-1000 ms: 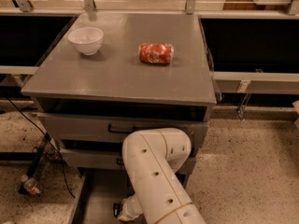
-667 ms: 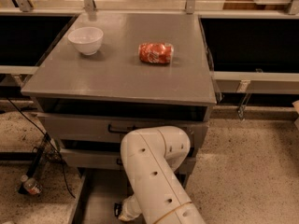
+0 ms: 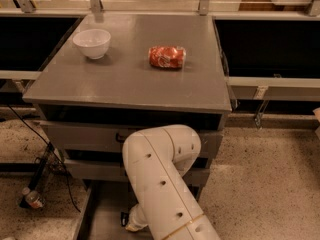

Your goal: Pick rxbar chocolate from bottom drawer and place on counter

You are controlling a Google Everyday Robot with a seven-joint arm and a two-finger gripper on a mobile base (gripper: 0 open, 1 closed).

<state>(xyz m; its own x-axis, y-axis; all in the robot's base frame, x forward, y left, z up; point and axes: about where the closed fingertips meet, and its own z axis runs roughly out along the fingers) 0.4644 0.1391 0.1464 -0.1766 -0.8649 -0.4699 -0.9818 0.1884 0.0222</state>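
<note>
The bottom drawer (image 3: pixel 102 211) is pulled open at the bottom of the view, and a strip of its plain grey floor shows. My white arm (image 3: pixel 160 179) reaches down into it and covers most of it. My gripper (image 3: pixel 126 220) is low inside the drawer, with only a small dark part showing beside the arm. The rxbar chocolate is hidden. The counter (image 3: pixel 125 81) is the broad grey top of the cabinet above.
A white bowl (image 3: pixel 92 43) stands at the counter's back left. A red soda can (image 3: pixel 167 57) lies on its side near the middle. Two grey drawers (image 3: pixel 85 136) sit under the counter. Cables and a bottle (image 3: pixel 32 199) lie on the floor at left.
My arm has shifted slightly to the left over the open drawer. The bowl and can have not moved.
</note>
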